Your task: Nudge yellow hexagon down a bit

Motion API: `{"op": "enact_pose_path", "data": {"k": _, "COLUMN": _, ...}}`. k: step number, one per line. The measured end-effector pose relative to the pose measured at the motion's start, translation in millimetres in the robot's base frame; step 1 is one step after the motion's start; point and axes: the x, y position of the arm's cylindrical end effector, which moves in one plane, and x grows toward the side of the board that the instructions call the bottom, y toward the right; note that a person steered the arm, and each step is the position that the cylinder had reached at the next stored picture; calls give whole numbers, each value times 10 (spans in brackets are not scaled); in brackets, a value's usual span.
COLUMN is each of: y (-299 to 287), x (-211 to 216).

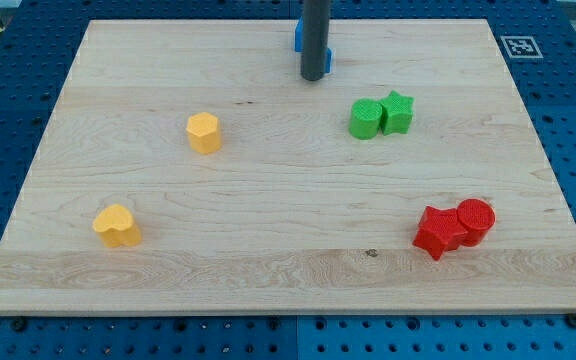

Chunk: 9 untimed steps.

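The yellow hexagon (204,132) sits on the wooden board left of centre, in the upper half. My tip (313,77) is at the view's top centre, well to the right of and above the hexagon, not touching it. A blue block (299,38) lies right behind the rod and is mostly hidden by it.
A yellow heart-shaped block (116,226) lies at the lower left. A green cylinder (366,119) touches a green star (398,111) at the upper right. A red star (438,231) touches a red cylinder (475,220) at the lower right. The board's top edge (168,21) is near the rod.
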Motion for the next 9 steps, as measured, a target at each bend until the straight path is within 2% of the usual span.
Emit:
{"op": "enact_pose_path", "data": {"k": 2, "y": -229, "x": -221}}
{"op": "enact_pose_path", "data": {"k": 6, "y": -480, "x": 522}}
{"op": "enact_pose_path", "data": {"k": 9, "y": -1252, "x": 965}}
